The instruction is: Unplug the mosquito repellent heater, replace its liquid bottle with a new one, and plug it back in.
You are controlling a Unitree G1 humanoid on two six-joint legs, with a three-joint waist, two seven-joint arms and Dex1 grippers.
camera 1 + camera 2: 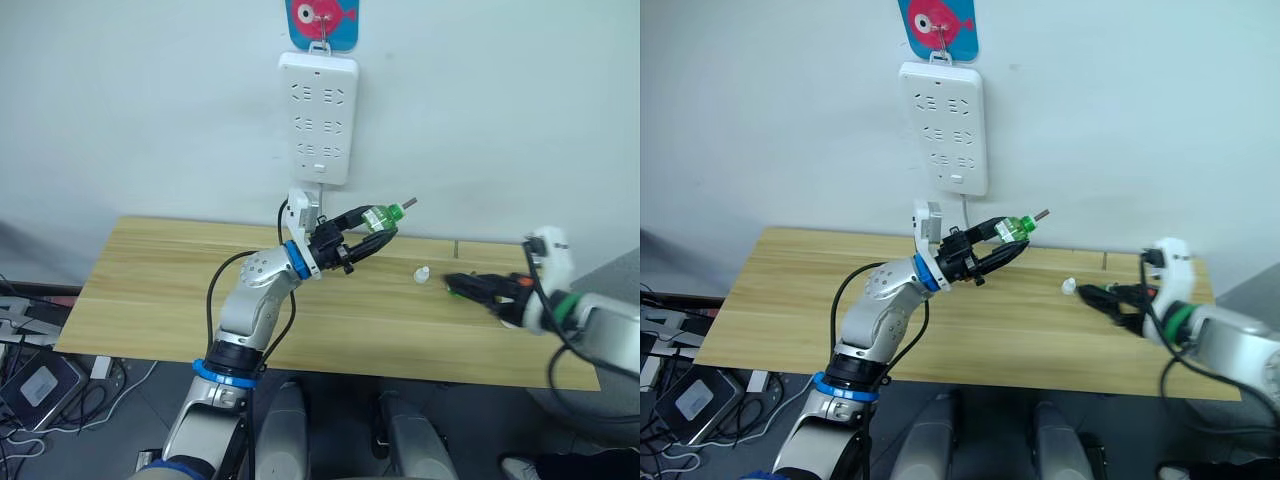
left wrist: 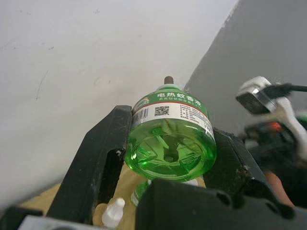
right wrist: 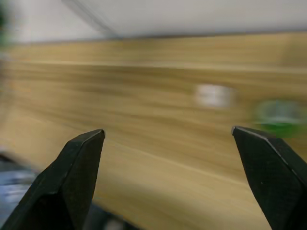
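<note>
Green translucent plastic liquid bottle [image 1: 376, 218] with a thin dark wick at its tip sits lengthwise between my left gripper's [image 2: 168, 151] two black fingers [image 2: 98, 165], which pinch it at the sides, base toward the wrist. I hold it lifted above the light wooden table [image 1: 150, 300], its long axis tilted up and pointing toward my right, just below the long white multi-socket power strip [image 1: 318, 118] on the wall. My right gripper [image 3: 168, 179] hangs low over the table's right end, fingers spread wide around nothing, near a tiny white cap [image 1: 422, 273]. I cannot make out the mosquito repellent heater, so I judge the bottle, wick leading, must next meet its socket.
</note>
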